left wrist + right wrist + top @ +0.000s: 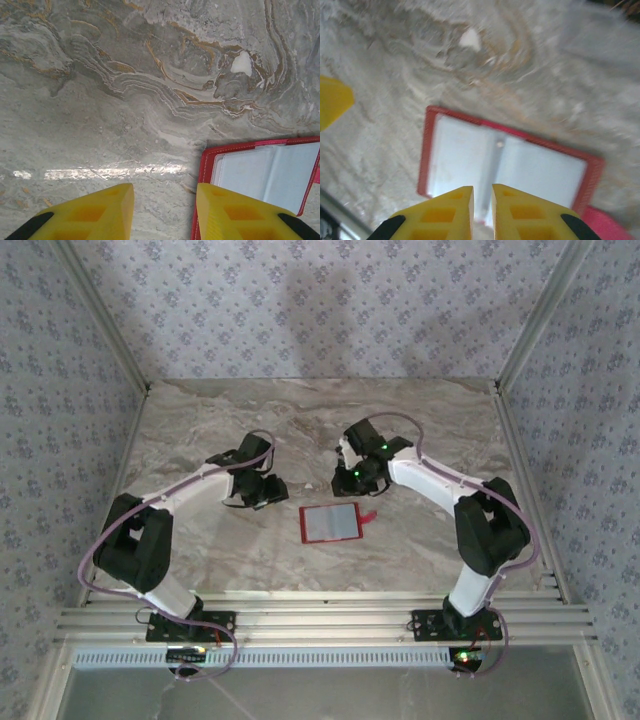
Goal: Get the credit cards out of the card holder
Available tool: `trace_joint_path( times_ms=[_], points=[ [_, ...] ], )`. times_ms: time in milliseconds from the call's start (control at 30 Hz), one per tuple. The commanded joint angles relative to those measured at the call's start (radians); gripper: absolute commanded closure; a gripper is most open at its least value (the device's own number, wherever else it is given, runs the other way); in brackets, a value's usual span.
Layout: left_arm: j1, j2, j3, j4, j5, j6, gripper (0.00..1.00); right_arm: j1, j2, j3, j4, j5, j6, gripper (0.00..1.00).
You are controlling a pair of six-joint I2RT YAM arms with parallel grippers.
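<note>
The red card holder (330, 524) lies open and flat on the marble table, pale grey inner pockets facing up, with its small red tab (367, 517) on the right side. No separate credit cards can be made out; the pockets look plain pale grey. My left gripper (262, 490) hovers just left of the holder, open; in the left wrist view its gripper (165, 210) has bare table between the fingers and the card holder (265, 172) beside the right finger. My right gripper (482, 210) hangs over the card holder (505, 160), jaws nearly together, nothing between them.
The marble table (320, 420) has free room behind and on both sides of the holder. A metal rail (320, 615) runs along the near edge. Patterned walls close in the back and sides. A yellow finger (332, 105) of the left gripper shows at the left of the right wrist view.
</note>
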Motion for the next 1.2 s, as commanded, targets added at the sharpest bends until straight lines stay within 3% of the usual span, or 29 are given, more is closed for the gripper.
trace_joint_path(
  times_ms=[0,500,1167],
  points=[
    [0.011,-0.012,0.015,0.02,0.021,0.02,0.61,0.054,-0.013,-0.011,0.008,-0.054,0.097,0.81],
    [0.08,-0.149,-0.086,0.036,0.012,0.02,0.55,0.21,0.162,0.063,0.009,-0.037,0.174,0.75],
    [0.09,-0.168,-0.106,0.048,0.037,0.018,0.54,0.228,0.272,0.119,-0.043,0.007,0.17,0.71]
  ],
)
